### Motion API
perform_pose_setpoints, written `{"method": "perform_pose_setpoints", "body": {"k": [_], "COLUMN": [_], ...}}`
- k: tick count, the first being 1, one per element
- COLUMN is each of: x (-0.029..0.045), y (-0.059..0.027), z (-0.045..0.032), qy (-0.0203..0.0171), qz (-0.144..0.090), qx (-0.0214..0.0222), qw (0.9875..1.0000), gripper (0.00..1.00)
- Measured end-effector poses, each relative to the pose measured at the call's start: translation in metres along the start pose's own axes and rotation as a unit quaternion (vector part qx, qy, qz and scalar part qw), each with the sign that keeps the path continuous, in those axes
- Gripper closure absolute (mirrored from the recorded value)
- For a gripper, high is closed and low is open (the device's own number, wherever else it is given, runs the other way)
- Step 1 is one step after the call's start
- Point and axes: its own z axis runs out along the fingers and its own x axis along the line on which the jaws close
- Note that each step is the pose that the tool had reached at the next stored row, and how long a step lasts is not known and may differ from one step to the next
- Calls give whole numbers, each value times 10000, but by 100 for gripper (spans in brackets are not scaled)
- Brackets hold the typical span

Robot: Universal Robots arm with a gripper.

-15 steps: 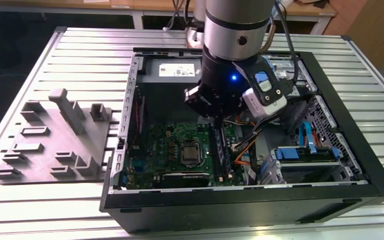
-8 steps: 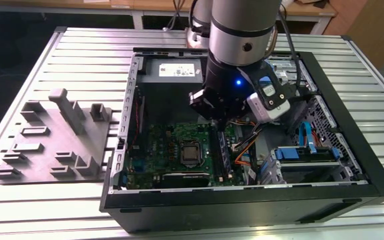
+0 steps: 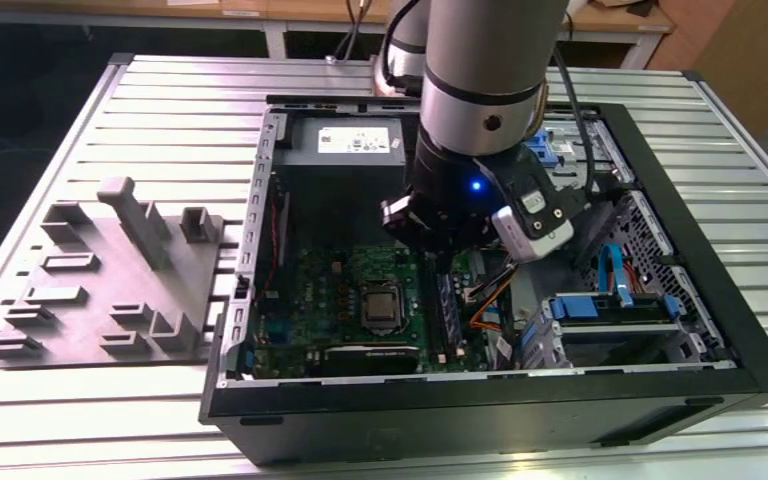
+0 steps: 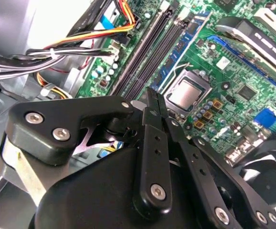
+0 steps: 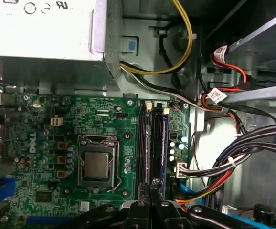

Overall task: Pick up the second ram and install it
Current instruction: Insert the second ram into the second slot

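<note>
The gripper (image 4: 153, 98) has its fingers drawn together, tip against tip, with nothing seen between them. In both wrist views the tips hang just above one end of the memory slots (image 5: 146, 143) on the green motherboard (image 5: 47, 119). Contact with the board cannot be confirmed.

The second ram (image 4: 185, 47) is a dark-blue strip standing on edge, lengthwise in the slot bank and free of the fingers. In the second wrist view its near end lies just beside the fingertips. From there the strip runs away from them alongside two black slots, between those slots and the processor socket (image 4: 188, 93). Whether it is fully latched cannot be told.

In the exterior view the arm (image 3: 484, 90) reaches down into the open computer case (image 3: 491, 420) from 12 o'clock. The strip lies at 6 o'clock of the wrist, near it. The processor socket is at the strip's 9 o'clock and the orange cables (image 3: 491, 300) are at its 3 o'clock. The grey power-supply box (image 3: 344, 140) sits at the case's 12 o'clock end. A grey fixture tray (image 3: 91, 300) rests on the slatted table (image 3: 704, 110) at 9 o'clock of the case, well apart from the gripper.
</note>
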Motion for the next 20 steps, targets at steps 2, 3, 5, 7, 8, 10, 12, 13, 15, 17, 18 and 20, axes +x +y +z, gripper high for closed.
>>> {"method": "perform_pose_setpoints", "body": {"k": [2, 3, 5, 7, 8, 10, 12, 13, 15, 17, 18, 20], "x": [-3, -4, -6, -9, -9, -11, -13, -15, -18, -20, -20, -21], "y": [0, 0, 1, 1, 1, 1, 1, 1, 1, 1, 1, 2], "z": [22, 35, 63, 91, 105, 135, 165, 179, 206, 232, 245, 268], "qy": [0, 0, 0, 0, 0, 0, 0, 0, 0, 0, 0, 0], "qz": [0, 0, 0, 0, 0, 0, 0, 0, 0, 1, 3, 7], "qx": [0, 0, 0, 0, 0, 0, 0, 0, 0, 0, 0, 0], "qw": [10000, 10000, 10000, 10000, 10000, 10000, 10000, 10000, 10000, 10000, 10000, 10000], "gripper": [89, 89, 89, 89, 89, 89, 89, 89, 89, 89, 89, 89]}}
